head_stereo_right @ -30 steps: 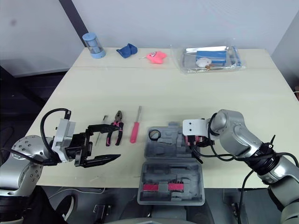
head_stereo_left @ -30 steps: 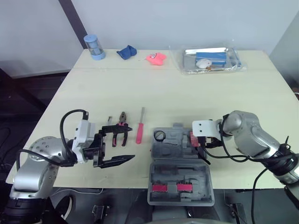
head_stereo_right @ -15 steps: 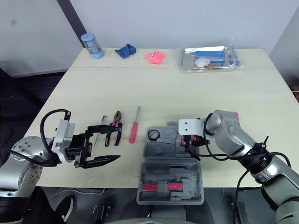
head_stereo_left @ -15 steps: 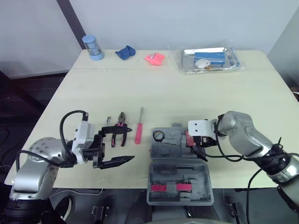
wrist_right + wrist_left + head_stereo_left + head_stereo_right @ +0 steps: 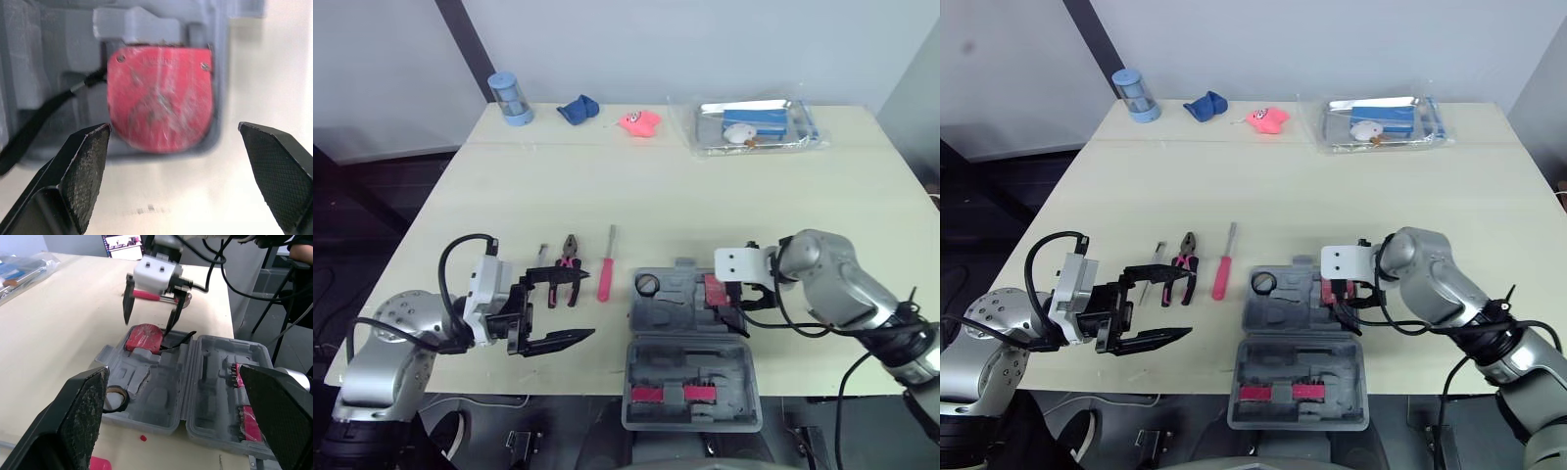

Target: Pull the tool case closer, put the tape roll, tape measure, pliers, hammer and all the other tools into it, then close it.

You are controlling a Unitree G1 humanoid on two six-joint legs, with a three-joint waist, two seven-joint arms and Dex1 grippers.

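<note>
While the case (image 5: 674,315) lies open, pliers (image 5: 567,278) and screwdriver (image 5: 606,275) lie beside.

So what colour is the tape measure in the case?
The tape measure is red; the right wrist view shows it best.

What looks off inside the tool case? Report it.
The red tape measure sits in its pocket of the tool case, but its black strap trails loose across the moulded tray; it might snag when the lid closes. Nothing else stands out.
</note>
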